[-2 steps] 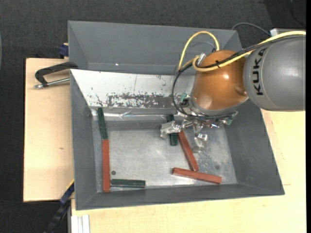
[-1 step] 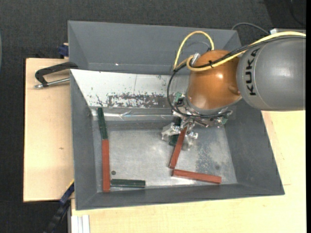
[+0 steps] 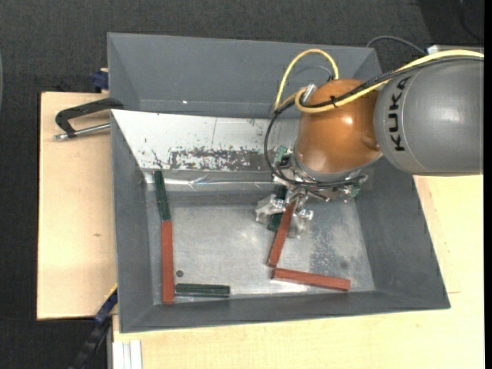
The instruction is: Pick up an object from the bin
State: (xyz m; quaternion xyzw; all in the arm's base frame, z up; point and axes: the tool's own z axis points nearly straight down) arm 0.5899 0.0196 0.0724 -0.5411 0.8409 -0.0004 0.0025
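Observation:
My gripper [image 3: 285,212] hangs under the orange cover in the bin's middle right. It stands open, with one fingertip [image 3: 268,211] left and one right of the upper end of a slanted red stick [image 3: 278,241]. That stick runs down and to the left from the gripper, and its top end is hidden beneath the gripper body. A second red stick [image 3: 310,280] lies flat just below it, near the bin's front wall.
Along the left wall lie a dark green stick [image 3: 160,195] and a long red stick [image 3: 167,261], end to end. Another dark green stick [image 3: 201,290] lies at the front left corner. The arm fills the right side above the bin.

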